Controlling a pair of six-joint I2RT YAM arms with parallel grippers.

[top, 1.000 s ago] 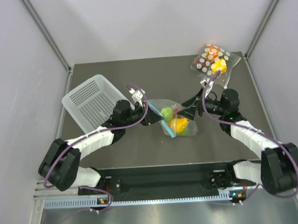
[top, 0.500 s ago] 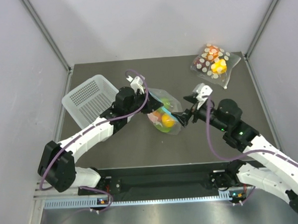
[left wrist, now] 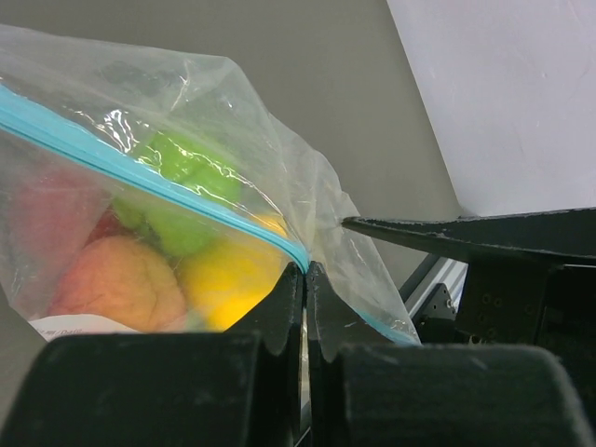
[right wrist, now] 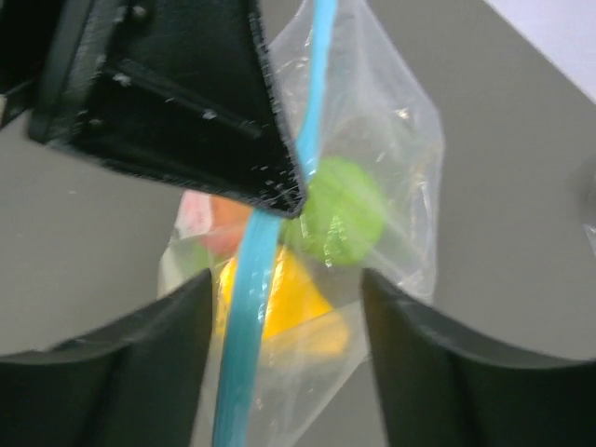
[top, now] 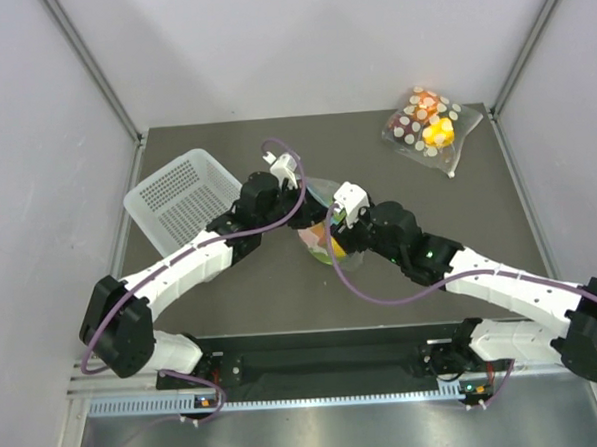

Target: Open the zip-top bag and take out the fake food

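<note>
The zip-top bag hangs over the middle of the table from my left gripper. In the left wrist view, the left gripper is shut on the teal zip strip. Green, yellow, peach-orange and red fake food sit inside the bag. My right gripper is right next to the bag. In its wrist view, the right gripper is open, with the bag and strip hanging between its fingers.
A white mesh basket stands at the left of the table. A clear polka-dot bag with yellow and orange pieces lies at the back right corner. Grey walls close in the table on both sides.
My left gripper has lifted the bag a little higher and shifted a little toward the back of the table. My right arm has swung left, and its open gripper now straddles the hanging bag.
</note>
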